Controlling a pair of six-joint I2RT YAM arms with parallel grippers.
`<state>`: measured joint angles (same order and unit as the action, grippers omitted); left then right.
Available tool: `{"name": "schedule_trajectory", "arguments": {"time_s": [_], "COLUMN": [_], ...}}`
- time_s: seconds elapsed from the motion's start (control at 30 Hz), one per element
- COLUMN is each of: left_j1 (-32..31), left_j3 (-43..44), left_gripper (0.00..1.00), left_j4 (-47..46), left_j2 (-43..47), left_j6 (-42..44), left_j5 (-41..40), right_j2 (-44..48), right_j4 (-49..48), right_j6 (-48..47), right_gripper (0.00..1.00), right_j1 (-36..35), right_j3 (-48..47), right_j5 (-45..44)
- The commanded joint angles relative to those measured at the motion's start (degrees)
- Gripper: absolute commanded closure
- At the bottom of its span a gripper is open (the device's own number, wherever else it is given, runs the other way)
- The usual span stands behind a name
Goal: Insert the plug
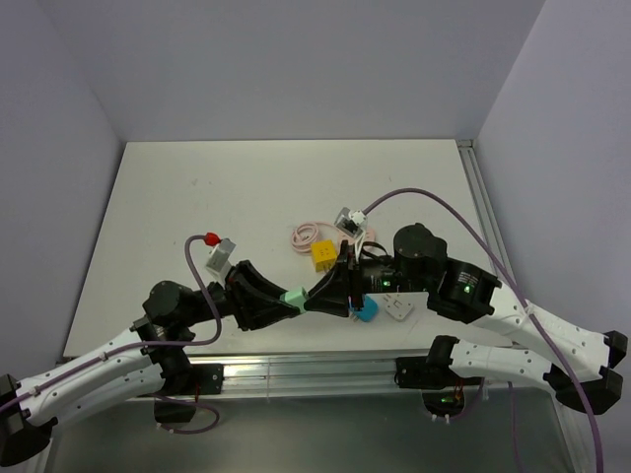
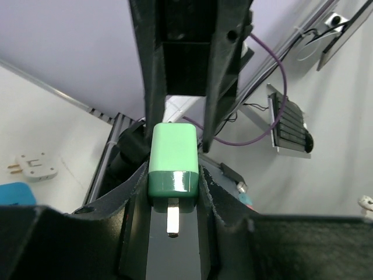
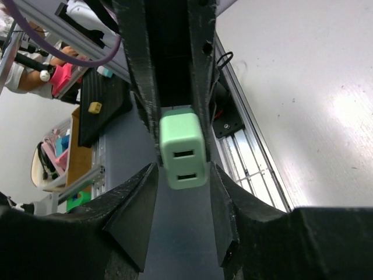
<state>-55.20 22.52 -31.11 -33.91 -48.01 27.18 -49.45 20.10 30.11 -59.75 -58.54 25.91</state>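
Note:
A green plug (image 1: 293,297) hangs above the table's front edge with my left gripper (image 1: 286,299) shut on it. In the left wrist view the plug (image 2: 173,157) sits between my left gripper (image 2: 172,175) fingers, its dark green end and one metal prong (image 2: 172,219) facing the camera. My right gripper (image 1: 317,296) meets it from the opposite side. In the right wrist view the plug's pale end (image 3: 182,149) shows two slots. My right gripper (image 3: 182,169) stands open, its fingertips on either side of that end with narrow gaps.
On the table behind the grippers lie a yellow block (image 1: 322,254), a blue block (image 1: 367,311), a white adapter (image 1: 398,309) and a coiled pink cable (image 1: 305,236). Purple cables loop off both arms.

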Motion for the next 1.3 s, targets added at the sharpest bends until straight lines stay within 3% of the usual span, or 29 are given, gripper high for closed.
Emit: {"name": "schedule_trajectory", "arguments": {"time_s": [0.0,0.5,0.6,0.63,0.7,0.73,0.8,0.83,0.9,1.07,1.13,1.27], "left_j1": [0.1,0.1,0.1,0.1,0.1,0.1,0.1,0.1,0.1,0.1,0.1,0.1], "left_j3": [0.8,0.5,0.7,0.8,1.1,1.1,1.6,2.3,3.8,2.9,1.3,-1.2], "left_gripper": [1.0,1.0,1.0,0.88,0.69,0.53,0.41,0.02,0.0,0.0,0.0,0.01], "left_j4": [-6.1,-11.1,-10.9,-10.5,-6.5,-4.8,3.5,7.8,18.6,34.4,35.3,35.2], "left_j2": [0.6,-2.3,-2.5,-2.2,-1.2,0.6,2.8,4.9,7.0,16.7,21.3,26.0], "left_j6": [-2.8,-4.4,-4.0,-3.9,-2.7,-2.2,0.0,0.7,1.6,-2.6,-3.6,-4.0], "left_j5": [1.9,4.4,5.1,4.9,3.2,1.7,-5.0,-8.1,-18.1,-40.3,-42.8,-44.1], "right_j2": [0.3,-3.6,-4.2,-4.2,-4.3,-4.1,-3.1,-2.8,-2.3,-8.5,-12.0,-20.3], "right_j4": [-3.2,-8.4,-8.1,-8.1,-6.6,-5.8,-3.3,-2.4,0.9,12.9,18.9,22.5], "right_j6": [-1.3,-0.5,-0.4,-0.6,-0.8,-0.9,-1.3,-1.4,-1.4,-0.1,0.8,3.3], "right_gripper": [0.52,0.55,0.83,1.0,1.0,1.0,1.0,1.0,1.0,1.0,1.0,1.0], "right_j1": [0.1,0.1,0.2,0.1,0.1,0.1,0.1,0.1,0.1,0.6,1.4,8.4], "right_j3": [0.5,0.1,-0.6,-0.7,-1.0,-1.1,-1.5,-1.7,-2.5,-9.6,-11.8,-13.2], "right_j5": [1.8,6.5,7.0,7.0,6.0,4.9,0.2,-1.4,-7.7,-24.7,-29.6,-30.1]}}
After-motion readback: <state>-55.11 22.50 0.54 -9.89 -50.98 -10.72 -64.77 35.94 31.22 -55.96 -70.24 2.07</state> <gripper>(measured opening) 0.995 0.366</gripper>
